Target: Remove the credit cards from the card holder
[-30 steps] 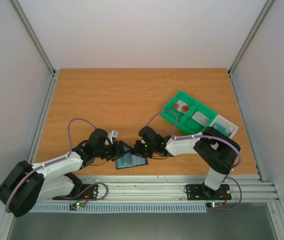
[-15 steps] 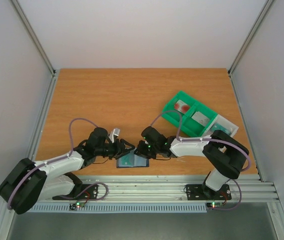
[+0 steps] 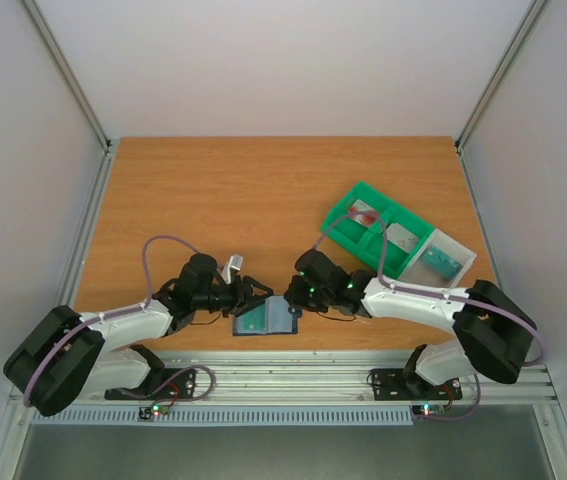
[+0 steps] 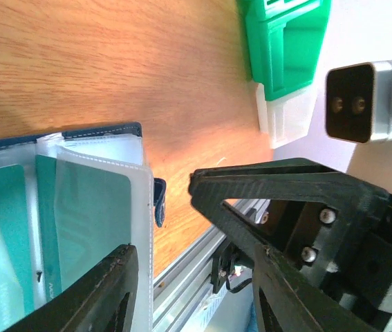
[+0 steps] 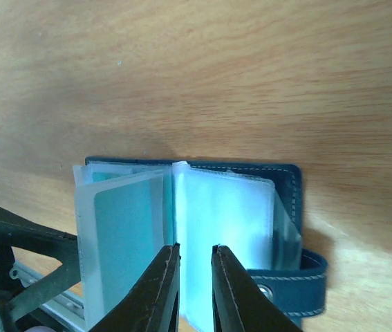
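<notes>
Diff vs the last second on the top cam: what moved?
The right arm's elbow swung out to the right and lower, and the right claw shifted slightly right, over the open card holder. The left claw crept right over the holder's middle. No visible grab or release. The card holder and green tray stayed put.

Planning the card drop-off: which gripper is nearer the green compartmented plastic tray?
Right. The right gripper is at the right side of the slate-blue bifold card holder, toward the green plastic tray; the left gripper is over its middle, farther off.
</notes>
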